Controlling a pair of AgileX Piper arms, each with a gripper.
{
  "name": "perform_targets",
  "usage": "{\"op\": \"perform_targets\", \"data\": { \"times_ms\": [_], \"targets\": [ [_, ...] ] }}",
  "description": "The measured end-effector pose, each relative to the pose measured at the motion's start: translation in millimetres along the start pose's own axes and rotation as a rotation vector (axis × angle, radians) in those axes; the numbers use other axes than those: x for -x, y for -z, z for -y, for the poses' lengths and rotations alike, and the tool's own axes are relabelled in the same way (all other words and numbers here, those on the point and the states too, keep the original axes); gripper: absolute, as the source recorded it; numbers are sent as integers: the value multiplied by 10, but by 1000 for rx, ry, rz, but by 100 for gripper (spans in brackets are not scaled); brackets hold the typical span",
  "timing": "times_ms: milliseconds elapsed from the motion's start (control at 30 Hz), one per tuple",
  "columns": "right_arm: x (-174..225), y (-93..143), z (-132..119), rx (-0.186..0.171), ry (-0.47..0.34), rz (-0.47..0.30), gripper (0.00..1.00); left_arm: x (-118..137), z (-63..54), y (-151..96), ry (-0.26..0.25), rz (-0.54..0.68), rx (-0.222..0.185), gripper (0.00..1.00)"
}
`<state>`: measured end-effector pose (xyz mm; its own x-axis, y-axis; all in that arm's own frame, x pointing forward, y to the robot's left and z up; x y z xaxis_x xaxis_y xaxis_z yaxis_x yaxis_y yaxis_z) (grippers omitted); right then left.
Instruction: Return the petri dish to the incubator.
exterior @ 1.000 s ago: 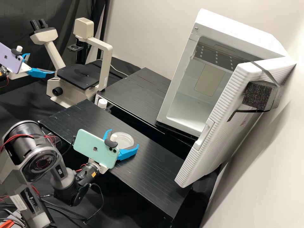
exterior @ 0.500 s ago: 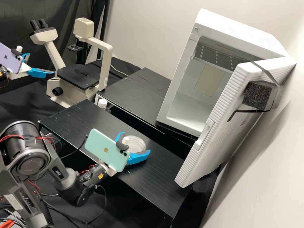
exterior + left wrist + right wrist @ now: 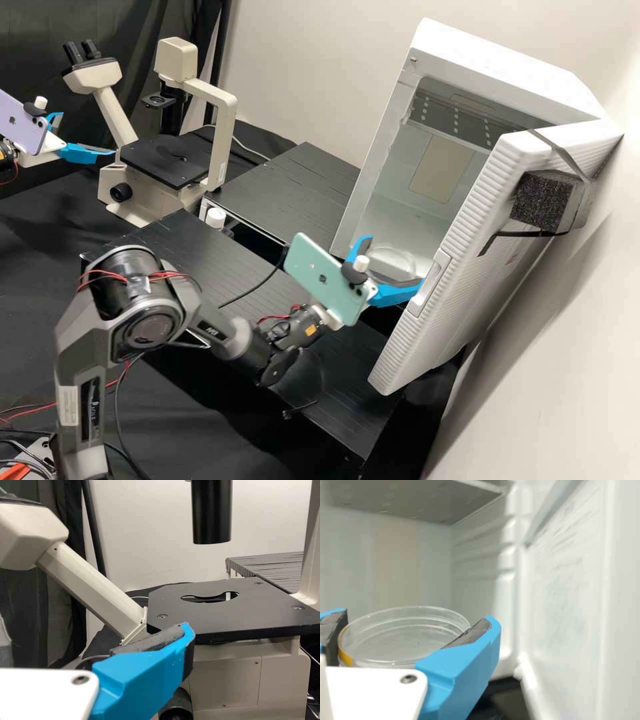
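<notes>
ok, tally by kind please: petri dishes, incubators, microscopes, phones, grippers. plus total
Petri dish: 1
Incubator: 1
Microscope: 1
Phones, one green and one purple: 2
Grippers, left and right: 2
Total: 7

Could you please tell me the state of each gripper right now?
Left gripper: open, holding nothing.
Right gripper: closed on the petri dish.

Glossy petri dish (image 3: 405,639), perhaps plastic, smooth incubator (image 3: 497,63), rough foam block (image 3: 541,202), matt cloth (image 3: 40,280)
</notes>
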<state>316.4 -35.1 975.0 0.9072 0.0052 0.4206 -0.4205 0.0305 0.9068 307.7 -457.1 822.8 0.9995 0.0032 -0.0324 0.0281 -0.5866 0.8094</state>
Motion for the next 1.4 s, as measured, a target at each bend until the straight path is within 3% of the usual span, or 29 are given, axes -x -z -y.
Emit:
{"op": "perform_targets", "data": {
  "times_ms": [100, 267, 467, 733, 933, 1400],
  "targets": [
    [-298, -39, -61, 10, -1, 22, 0, 0, 0, 0, 0, 0, 0, 100],
    [-666, -103, -111, -18, 17, 57, 0, 0, 0, 0, 0, 0, 0, 100],
    [-930, -105, -84, -28, 32, 64, 0, 0, 0, 0, 0, 0, 0, 100],
    [-1160, 3, 136, -35, 111, 49, 0, 0, 0, 0, 0, 0, 0, 100],
    [-1322, 31, 287, -65, 126, 22, 0, 0, 0, 0, 0, 0, 0, 100],
    [-1656, -92, 668, -65, 217, 88, 0, 0, 0, 0, 0, 0, 0, 100]
  ]
}}
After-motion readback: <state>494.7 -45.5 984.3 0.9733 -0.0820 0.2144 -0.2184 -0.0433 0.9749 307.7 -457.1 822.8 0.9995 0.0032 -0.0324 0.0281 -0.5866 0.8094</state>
